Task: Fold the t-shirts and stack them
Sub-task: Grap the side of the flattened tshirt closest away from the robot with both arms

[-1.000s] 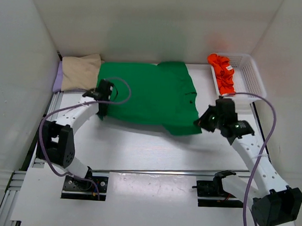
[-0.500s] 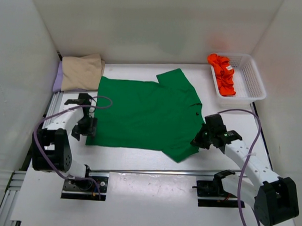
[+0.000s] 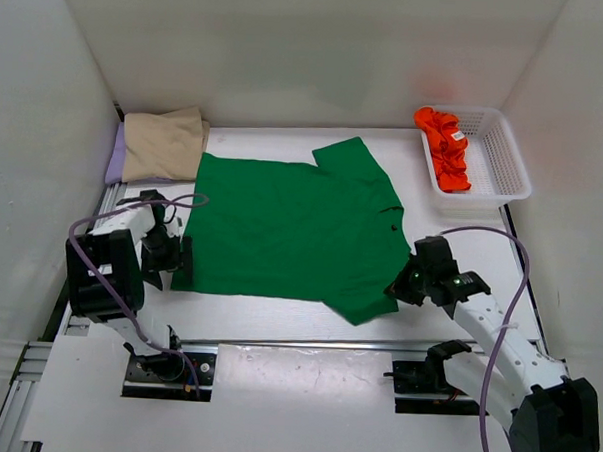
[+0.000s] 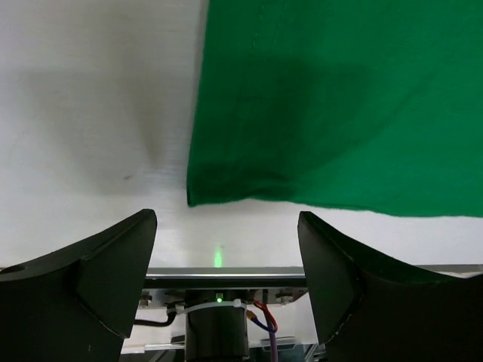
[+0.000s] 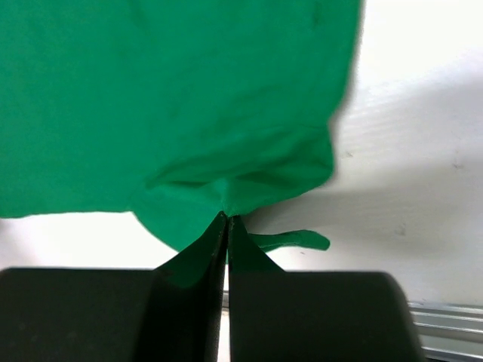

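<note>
A bright green t-shirt lies spread flat across the middle of the table. My left gripper stands open just off its near left corner, with nothing between the fingers. On the right, my right gripper is shut on the green t-shirt's near right edge, where the cloth bunches at the fingertips. A folded beige t-shirt rests on a lilac one at the back left. An orange-red t-shirt lies crumpled in the basket.
The white mesh basket stands at the back right corner. White walls close in the table on three sides. A metal rail runs across the table between the green t-shirt and the arm bases.
The green t-shirt was pulled toward the near edge and laid flat. My left gripper let go of its left corner and opened. The right gripper stayed shut on the cloth and moved slightly nearer.
</note>
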`<state>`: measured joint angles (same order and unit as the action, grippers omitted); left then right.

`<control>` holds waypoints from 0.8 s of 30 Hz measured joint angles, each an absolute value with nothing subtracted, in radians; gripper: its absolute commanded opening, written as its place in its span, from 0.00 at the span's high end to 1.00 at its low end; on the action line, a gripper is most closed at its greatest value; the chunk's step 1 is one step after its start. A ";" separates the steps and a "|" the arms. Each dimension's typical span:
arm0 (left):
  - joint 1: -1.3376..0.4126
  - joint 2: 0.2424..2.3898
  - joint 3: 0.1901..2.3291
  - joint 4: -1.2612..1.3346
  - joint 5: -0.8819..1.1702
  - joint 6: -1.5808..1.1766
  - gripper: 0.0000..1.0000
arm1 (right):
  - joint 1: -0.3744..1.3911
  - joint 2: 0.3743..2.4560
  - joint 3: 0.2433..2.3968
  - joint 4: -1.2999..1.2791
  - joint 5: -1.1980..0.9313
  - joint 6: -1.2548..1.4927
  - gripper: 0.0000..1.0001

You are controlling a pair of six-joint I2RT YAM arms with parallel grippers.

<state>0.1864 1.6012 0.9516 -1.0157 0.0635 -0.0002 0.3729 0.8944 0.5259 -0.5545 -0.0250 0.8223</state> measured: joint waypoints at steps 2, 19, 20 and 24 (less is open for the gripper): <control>0.175 1.617 0.932 -0.996 0.052 -0.001 0.17 | 0.370 0.875 0.519 -0.574 -0.017 0.823 1.00; 0.166 1.670 0.933 -0.941 0.071 -0.001 0.90 | 0.360 0.797 0.520 -0.664 0.052 0.818 1.00; 0.166 1.654 0.927 -0.936 0.073 -0.001 0.90 | 0.360 0.783 0.526 -0.684 0.055 0.815 1.00; 0.166 1.534 0.919 -0.968 0.075 -0.001 0.90 | 0.360 0.702 0.560 -0.763 0.065 0.809 1.00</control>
